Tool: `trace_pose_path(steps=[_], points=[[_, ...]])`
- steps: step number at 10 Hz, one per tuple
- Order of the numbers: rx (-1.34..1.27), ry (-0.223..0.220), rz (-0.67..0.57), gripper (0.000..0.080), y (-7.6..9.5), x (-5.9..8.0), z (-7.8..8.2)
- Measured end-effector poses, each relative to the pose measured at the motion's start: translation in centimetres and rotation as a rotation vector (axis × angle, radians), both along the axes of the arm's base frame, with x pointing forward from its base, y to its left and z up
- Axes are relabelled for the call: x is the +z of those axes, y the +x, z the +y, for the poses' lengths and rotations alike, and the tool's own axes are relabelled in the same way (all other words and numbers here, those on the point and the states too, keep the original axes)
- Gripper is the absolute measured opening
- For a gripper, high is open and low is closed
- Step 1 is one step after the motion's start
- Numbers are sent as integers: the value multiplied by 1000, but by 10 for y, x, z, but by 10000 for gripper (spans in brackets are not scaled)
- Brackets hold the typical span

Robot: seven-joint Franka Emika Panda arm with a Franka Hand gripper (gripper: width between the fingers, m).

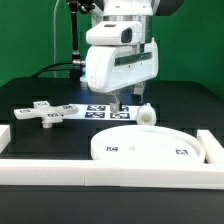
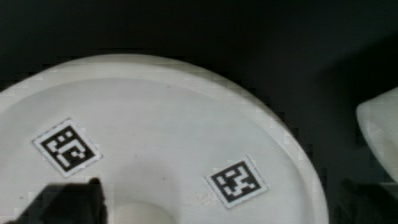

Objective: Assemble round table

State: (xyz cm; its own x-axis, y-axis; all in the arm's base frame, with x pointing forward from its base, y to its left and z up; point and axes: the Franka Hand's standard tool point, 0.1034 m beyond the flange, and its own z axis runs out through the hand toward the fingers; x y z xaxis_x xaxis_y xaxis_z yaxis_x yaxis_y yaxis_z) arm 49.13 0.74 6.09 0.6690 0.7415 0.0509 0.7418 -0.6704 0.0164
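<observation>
On the black-topped table (image 1: 60, 95), seen from the exterior view's left to its right: a long white border rail (image 1: 6, 137) marks the edge, and just inside it lies the cross-shaped base piece (image 1: 44, 113), flat on the surface, its arms carrying small black-and-white tags. Next comes the marker board (image 1: 100, 112), lying flat near the middle of the table. Above the board's far-right end hangs the Franka arm's bulky white wrist housing (image 1: 122, 62), with the gripper (image 1: 118, 101) pointing down close to the table top; the fingers are dark, small and partly masked by the housing, but the claw is spread, and nothing is visibly held in it. Just to the right of the gripper sits the short cylindrical leg (image 1: 147, 113), apart from the fingers; its pose is too small to read. In front of both, towards the camera, rests the large rimmed round disc (image 1: 150, 147), flat on the table against the front rail (image 1: 110, 176), two tags on its face. The wrist view looks down on that same disc (image 2: 160, 120), tags (image 2: 68, 148) plainly shown, with two dark fingers (image 2: 64, 202) at the frame's bottom edge and a blurred white shape (image 2: 377, 125) beside the disc that cannot be identified
</observation>
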Motion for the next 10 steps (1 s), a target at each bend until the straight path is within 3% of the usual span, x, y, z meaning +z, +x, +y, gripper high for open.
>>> trace_pose_path(steps=[4, 8, 10], points=[[-608, 70, 0, 649, -10, 0, 0], [-1032, 109, 38, 649, -15, -5, 33], [-1062, 105, 52, 649, -21, -12, 45]])
